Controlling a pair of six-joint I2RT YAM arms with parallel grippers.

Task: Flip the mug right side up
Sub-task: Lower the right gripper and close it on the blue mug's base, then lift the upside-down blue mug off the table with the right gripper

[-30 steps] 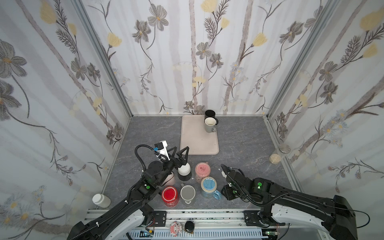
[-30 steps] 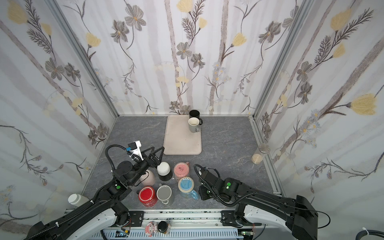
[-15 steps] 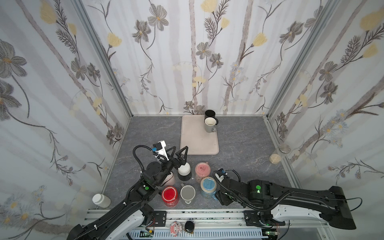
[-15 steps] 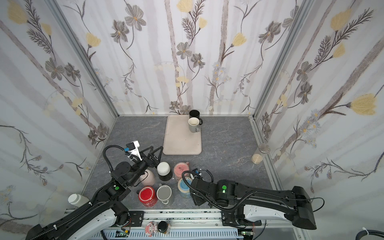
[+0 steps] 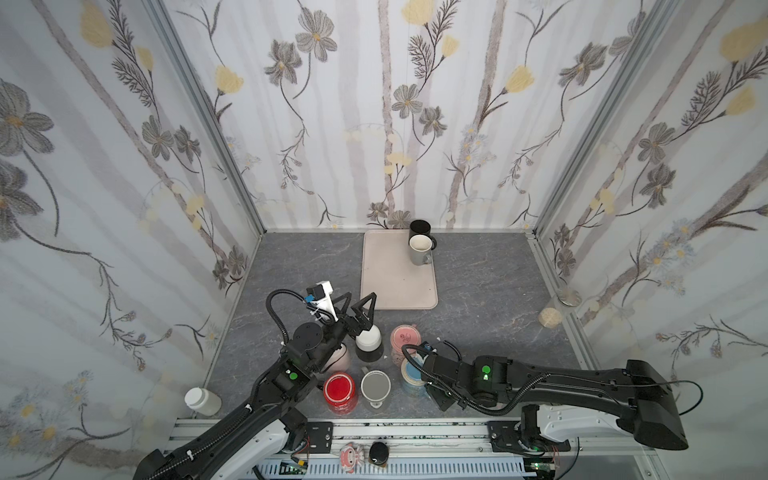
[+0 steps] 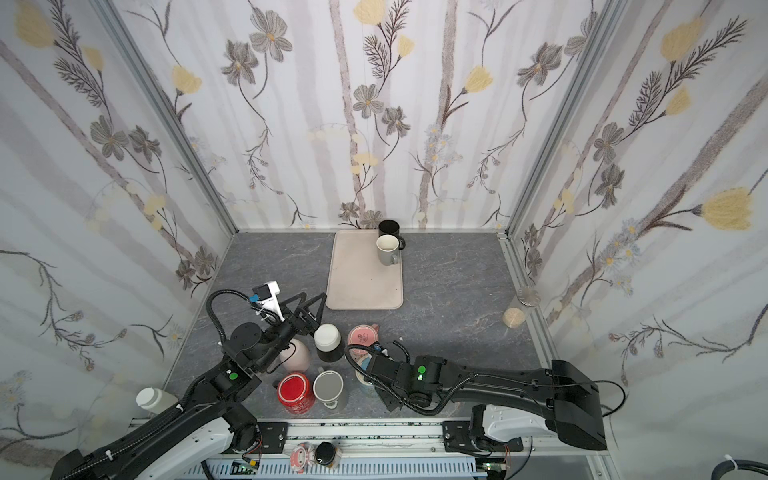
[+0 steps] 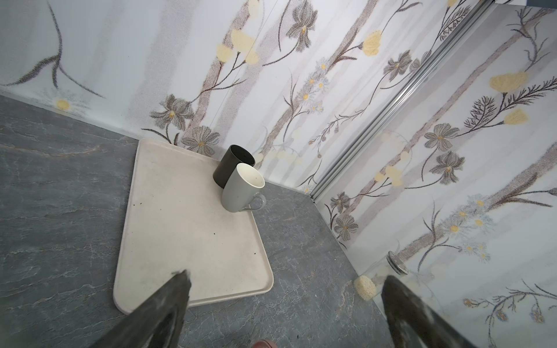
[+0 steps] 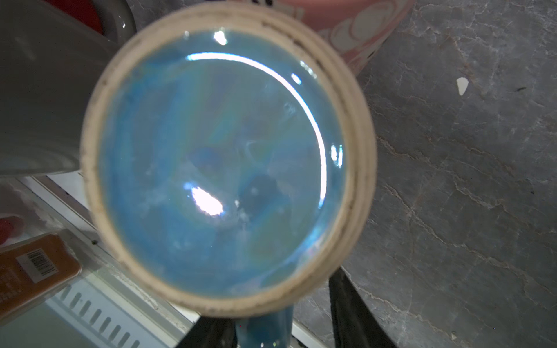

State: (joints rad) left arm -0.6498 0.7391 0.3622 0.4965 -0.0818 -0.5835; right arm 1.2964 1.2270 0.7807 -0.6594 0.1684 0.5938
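Note:
The blue mug (image 8: 223, 156) stands upside down near the table's front edge, its glazed blue base and unglazed beige foot ring facing up. In both top views my right arm covers part of the blue mug (image 5: 410, 374) (image 6: 362, 376). My right gripper (image 8: 271, 319) straddles the mug's handle (image 8: 262, 330): one finger lies against it, and grey table shows between the handle and the other finger (image 8: 346, 301). My left gripper (image 5: 358, 300) (image 6: 309, 298) (image 7: 287, 277) hangs wide open and empty above the table, beyond the cluster of mugs.
Around the blue mug stand a grey mug (image 5: 375, 384), a red mug (image 5: 340, 388), a pink mug (image 5: 404, 336), a white-and-black mug (image 5: 368, 340) and a pale pink mug (image 5: 340, 359). The beige tray (image 5: 390, 286) holds a grey mug (image 5: 419, 249) and a black mug (image 5: 419, 228). A glass jar (image 5: 552, 316) stands by the right wall.
My right arm has swung left from beside the blue mug to over it, and its jaws now stand either side of the handle. The left gripper has barely moved.

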